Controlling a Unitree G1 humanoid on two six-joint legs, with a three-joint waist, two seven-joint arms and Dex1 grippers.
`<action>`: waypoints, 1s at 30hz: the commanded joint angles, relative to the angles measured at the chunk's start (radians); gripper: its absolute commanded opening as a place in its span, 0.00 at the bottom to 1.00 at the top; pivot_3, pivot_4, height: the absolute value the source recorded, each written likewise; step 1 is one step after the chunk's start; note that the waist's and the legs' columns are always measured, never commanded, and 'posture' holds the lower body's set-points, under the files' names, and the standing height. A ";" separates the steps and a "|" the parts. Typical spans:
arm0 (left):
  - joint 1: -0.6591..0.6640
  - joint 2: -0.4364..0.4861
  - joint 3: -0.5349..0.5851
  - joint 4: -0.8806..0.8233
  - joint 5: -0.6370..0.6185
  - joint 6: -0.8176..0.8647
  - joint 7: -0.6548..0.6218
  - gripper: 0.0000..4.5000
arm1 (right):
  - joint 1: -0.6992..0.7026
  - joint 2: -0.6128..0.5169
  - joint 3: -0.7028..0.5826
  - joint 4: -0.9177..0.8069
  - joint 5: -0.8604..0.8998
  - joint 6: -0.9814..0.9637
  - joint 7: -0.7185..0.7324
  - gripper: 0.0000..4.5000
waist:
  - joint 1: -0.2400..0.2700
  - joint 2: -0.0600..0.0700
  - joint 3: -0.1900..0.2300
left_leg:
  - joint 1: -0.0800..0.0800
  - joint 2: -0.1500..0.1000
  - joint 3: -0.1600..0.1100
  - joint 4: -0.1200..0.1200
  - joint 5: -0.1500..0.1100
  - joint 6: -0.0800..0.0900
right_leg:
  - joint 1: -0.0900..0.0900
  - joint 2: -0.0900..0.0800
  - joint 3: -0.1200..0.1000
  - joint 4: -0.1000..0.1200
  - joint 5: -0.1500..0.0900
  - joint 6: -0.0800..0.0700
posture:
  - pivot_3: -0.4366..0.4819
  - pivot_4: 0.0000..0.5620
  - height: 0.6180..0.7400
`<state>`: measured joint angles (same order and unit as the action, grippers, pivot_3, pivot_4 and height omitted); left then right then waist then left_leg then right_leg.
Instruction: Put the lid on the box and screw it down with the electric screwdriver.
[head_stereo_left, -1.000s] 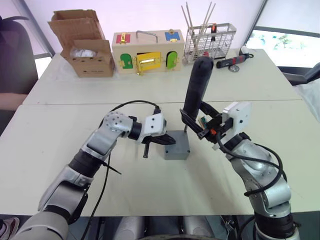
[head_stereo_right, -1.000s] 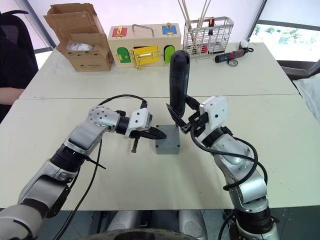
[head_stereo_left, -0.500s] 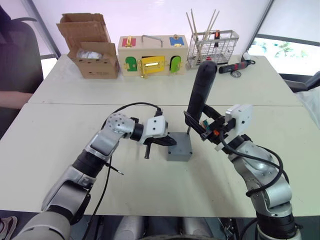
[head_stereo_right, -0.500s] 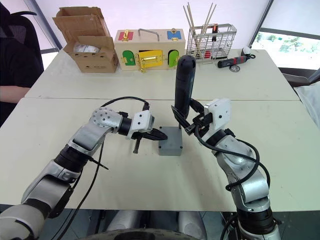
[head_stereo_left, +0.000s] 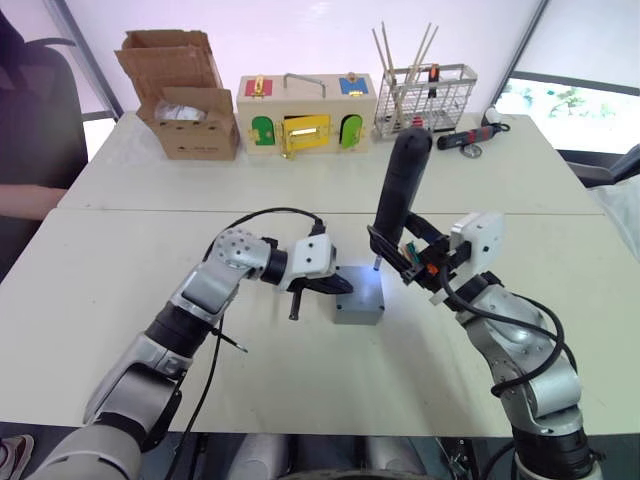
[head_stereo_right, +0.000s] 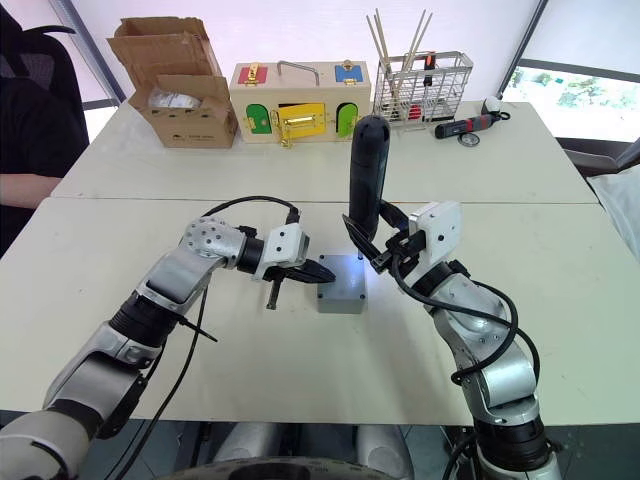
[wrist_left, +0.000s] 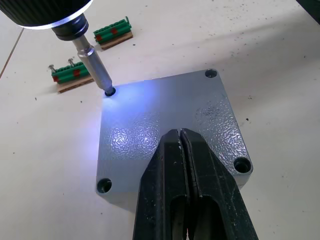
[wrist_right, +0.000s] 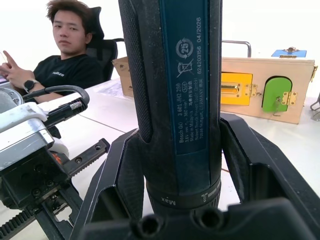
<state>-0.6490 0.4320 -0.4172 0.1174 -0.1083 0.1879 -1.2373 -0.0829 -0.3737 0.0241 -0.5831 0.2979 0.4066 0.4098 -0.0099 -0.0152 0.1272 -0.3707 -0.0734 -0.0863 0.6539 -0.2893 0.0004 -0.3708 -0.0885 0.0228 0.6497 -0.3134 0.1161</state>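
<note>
The grey box (head_stereo_left: 357, 307) stands mid-table with the flat grey lid (wrist_left: 170, 117) lying on top of it, screw holes at the corners. My right gripper (head_stereo_left: 404, 256) is shut on the electric screwdriver (head_stereo_left: 398, 190), which it holds upright. The screwdriver's metal bit (wrist_left: 95, 70) sits in the lid's far corner hole, and its light glows on the lid. From the left side of the box, my left gripper (wrist_left: 180, 134) is shut, its tips over the lid's left part.
Along the far table edge are a cardboard box (head_stereo_left: 180, 95), a wooden box with coloured doors (head_stereo_left: 303, 115), a wire basket (head_stereo_left: 425, 95) and a black-and-red hand tool (head_stereo_left: 470, 137). Two green terminal blocks (wrist_left: 112, 37) lie to the right of the grey box, a little toward the back. A person (wrist_right: 70, 55) sits at the left.
The screwdriver's light has come on and now glows on the lid. Both arms have stayed nearly where they were; the camera shifted slightly.
</note>
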 joint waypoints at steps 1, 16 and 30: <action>0.005 0.000 -0.011 -0.008 0.012 0.002 -0.003 0.00 | 0.067 -0.009 0.049 0.124 -0.025 0.063 0.009 0.44 | 0.000 0.000 0.000 | 0.000 0.000 0.000 0.000 0.000 0.000 | 0.000 0.000 0.000 0.000 0.000 0.000 | 0.48 0.27 1.00; -0.008 -0.025 0.060 -0.010 -0.084 0.069 -0.005 0.00 | -0.337 -0.137 -0.212 -0.100 0.348 0.401 0.001 0.44 | 0.000 0.011 0.012 | -0.007 -0.001 0.000 -0.002 0.000 0.000 | -0.004 -0.003 0.000 0.000 0.000 0.000 | 0.48 0.27 1.00; -0.087 -0.038 0.279 -0.166 -0.362 0.302 0.047 0.00 | -0.614 -0.339 -0.478 0.154 0.688 0.668 -0.055 0.44 | -0.001 0.011 0.022 | -0.039 -0.002 0.002 0.010 0.006 -0.010 | -0.037 -0.005 -0.001 0.013 0.001 0.000 | 0.48 0.27 1.00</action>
<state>-0.7382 0.3879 -0.1657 0.0052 -0.4426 0.4839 -1.1941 -0.6400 -0.6681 -0.3634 -0.4356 0.9437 1.0616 0.3756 -0.0109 -0.0043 0.1489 -0.4098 -0.0757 -0.0842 0.6645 -0.2830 -0.0096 -0.4074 -0.0939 0.0220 0.6632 -0.3128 0.1162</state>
